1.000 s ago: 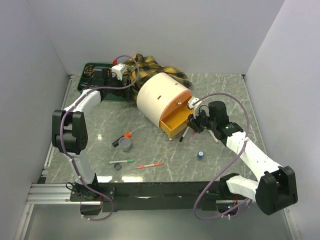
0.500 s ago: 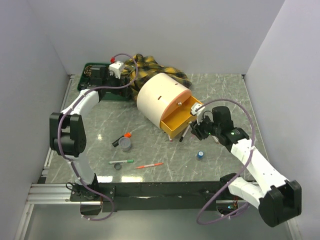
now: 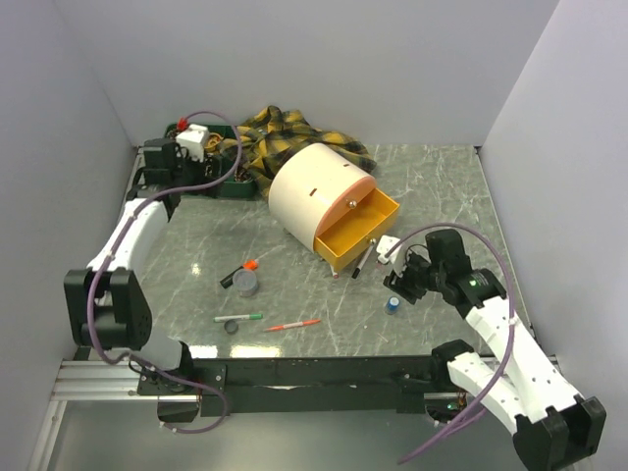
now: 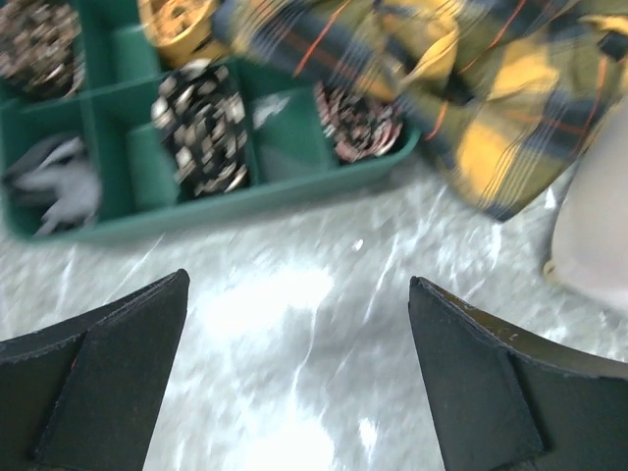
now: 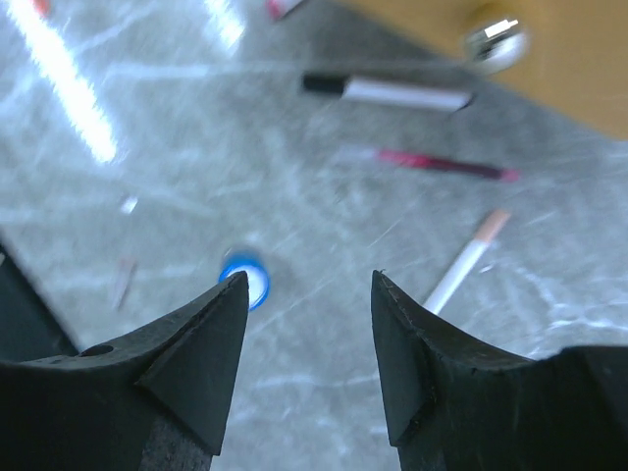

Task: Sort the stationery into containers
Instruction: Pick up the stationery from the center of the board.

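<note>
Blue-capped piece (image 3: 392, 304): stands alone on the marble, on the drawer side of the cream drum (image 3: 314, 186), nearer the arm bases than its orange drawer (image 3: 358, 231).
Right gripper (image 5: 306, 283): jaws apart, nothing held. It hovers over that piece, which sits by one fingertip rather than midway between the two.
Risk there: a descent from this offset looks likely to clip the cap and send the piece rolling. The wrist view is blurred, so the aim is hard to judge.
Pens by the drawer: black-and-white pen (image 3: 363, 260) lies just in front of the drum's drawer, with two more beside it. A sweeping finger could scatter them.
Other stationery: orange-capped highlighter (image 3: 238, 272), grey tape roll (image 3: 247, 285) and thin pens lie well apart from the drum on its other side, untouched.
Left gripper (image 4: 297, 285): spread wide, empty, beside the green tray (image 4: 245, 191) to the left of the drum.
Risk there: plaid cloth (image 4: 471, 88) drapes over the tray's corner. It could snag a finger or hide a compartment.
</note>
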Available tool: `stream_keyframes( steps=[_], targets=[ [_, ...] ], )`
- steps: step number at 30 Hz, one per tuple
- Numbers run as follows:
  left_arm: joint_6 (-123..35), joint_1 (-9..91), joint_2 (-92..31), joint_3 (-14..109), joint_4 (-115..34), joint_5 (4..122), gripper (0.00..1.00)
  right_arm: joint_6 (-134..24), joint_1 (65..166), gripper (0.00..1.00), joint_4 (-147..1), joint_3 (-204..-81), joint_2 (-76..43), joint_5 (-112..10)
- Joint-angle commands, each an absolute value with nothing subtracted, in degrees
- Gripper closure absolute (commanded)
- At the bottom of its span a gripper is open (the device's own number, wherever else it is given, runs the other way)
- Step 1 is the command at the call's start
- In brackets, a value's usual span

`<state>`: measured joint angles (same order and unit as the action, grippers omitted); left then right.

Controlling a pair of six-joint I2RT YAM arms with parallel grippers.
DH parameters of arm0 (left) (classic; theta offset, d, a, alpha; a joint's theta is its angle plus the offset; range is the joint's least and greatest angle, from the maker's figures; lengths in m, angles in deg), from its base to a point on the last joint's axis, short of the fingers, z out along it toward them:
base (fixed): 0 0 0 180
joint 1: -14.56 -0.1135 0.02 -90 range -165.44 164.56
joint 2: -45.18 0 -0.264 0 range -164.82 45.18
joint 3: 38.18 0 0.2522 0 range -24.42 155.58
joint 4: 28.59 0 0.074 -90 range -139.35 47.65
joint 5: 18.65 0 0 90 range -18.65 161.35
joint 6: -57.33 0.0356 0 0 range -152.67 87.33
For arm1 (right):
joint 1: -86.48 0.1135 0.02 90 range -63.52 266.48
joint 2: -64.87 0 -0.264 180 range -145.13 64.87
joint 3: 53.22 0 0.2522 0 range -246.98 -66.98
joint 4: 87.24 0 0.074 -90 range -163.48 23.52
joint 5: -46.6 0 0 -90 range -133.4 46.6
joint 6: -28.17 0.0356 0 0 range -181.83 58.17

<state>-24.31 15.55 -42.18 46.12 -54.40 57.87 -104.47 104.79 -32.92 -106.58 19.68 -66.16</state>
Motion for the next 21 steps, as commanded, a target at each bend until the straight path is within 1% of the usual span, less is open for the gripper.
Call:
stream_keyframes(
  steps=[1,4,7,12,17,21],
  targets=[
    [-22.56,13.25,-34.73,43.88,-59.12,59.83,0.01,-112.88,104.41,0.4,-20.53,-113.46,14.35,-68.44],
    [-23.79,11.66,-30.86,40.55,-60.71,61.06,0.01,-118.51,104.41,0.41,-16.28,-113.13,12.84,-67.22],
    [-26.86,8.94,-25.77,35.72,-60.1,61.15,0.01,-122.82,104.41,0.41,-16.7,-111.72,14.15,-64.32],
    [-28.89,7.18,-17.42,29.99,-59.57,59.83,0.01,-133.37,104.41,0.37,-12.58,-111.37,14.07,-65.2],
    [-29.59,5.24,-13.98,27.44,-60.81,58.95,0.01,-136.79,104.33,0.36,-11.69,-111.28,12.14,-65.28],
    [-30.56,2.52,-13.62,26.65,-60.72,57.81,0.01,-137.86,104.33,0.36,-14.76,-109.79,11.17,-67.12]
  ],
)
